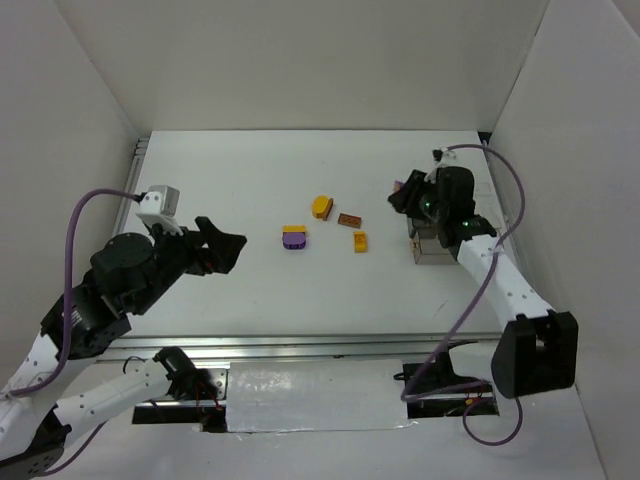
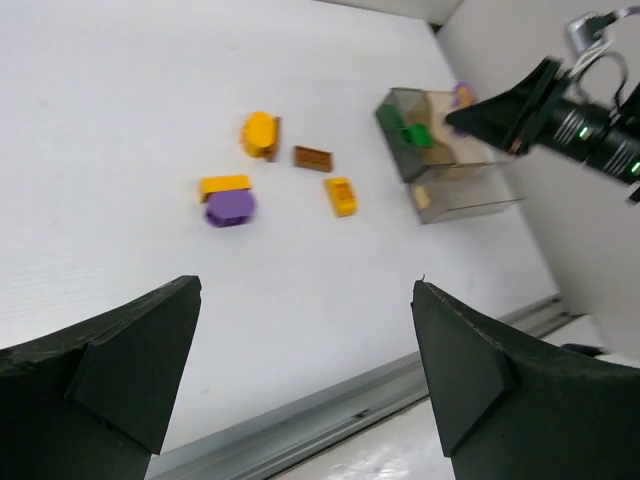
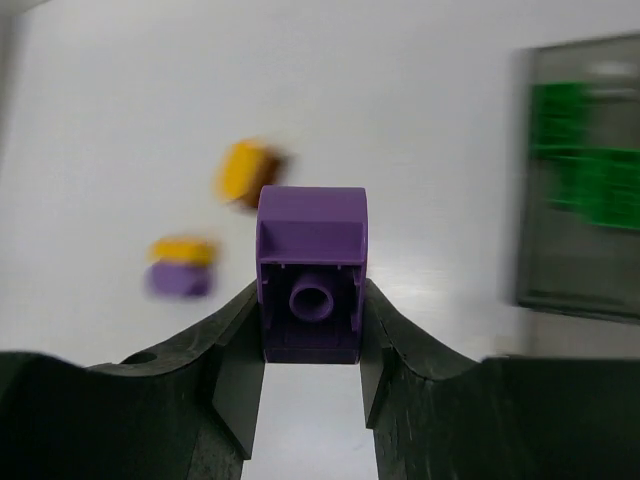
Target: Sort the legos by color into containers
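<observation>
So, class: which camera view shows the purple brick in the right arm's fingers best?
Right wrist: the purple brick sits sharp and central, clamped between the fingers. Left wrist shows it only as a small distant purple blur; top external shows barely a speck.

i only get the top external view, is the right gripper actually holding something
Observer: Yes. The right wrist view shows the right gripper shut on a purple lego, its hollow underside facing the camera.
Operator: ok whats in the tray, its just a blur for me
Observer: The left wrist view shows green legos in the smoky grey end compartment of the tray.
Operator: and the left gripper, open or shut
Observer: In its own wrist view, the left gripper is open and empty.
</observation>
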`<action>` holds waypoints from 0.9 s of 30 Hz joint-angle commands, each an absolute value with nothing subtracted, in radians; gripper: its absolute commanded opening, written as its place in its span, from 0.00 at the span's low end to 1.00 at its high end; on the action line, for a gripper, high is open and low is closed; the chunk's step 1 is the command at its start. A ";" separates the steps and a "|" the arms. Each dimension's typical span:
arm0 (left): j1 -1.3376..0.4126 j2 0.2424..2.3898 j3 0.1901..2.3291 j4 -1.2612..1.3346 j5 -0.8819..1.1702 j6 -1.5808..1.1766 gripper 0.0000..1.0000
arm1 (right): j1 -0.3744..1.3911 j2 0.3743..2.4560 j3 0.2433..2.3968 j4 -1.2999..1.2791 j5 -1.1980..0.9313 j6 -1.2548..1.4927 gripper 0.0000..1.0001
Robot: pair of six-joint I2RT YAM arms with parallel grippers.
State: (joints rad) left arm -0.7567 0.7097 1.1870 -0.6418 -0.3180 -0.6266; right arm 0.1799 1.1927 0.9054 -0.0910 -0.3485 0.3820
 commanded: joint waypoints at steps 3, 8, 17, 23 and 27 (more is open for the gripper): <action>-0.756 0.658 1.115 -0.778 -0.390 -0.502 1.00 | 0.008 1.394 1.064 -0.222 0.322 0.420 0.00; -0.756 0.601 0.945 -0.744 -0.480 -0.511 0.99 | -0.121 1.534 1.216 -0.282 0.278 0.420 0.00; -0.755 0.597 0.923 -0.715 -0.453 -0.486 0.99 | -0.133 1.809 1.410 -0.431 0.282 0.357 0.03; -0.755 0.601 0.920 -0.707 -0.425 -0.471 1.00 | -0.133 1.828 1.391 -0.416 0.261 0.377 0.11; -0.755 0.594 0.917 -0.701 -0.413 -0.466 1.00 | -0.133 1.836 1.402 -0.429 0.253 0.385 0.39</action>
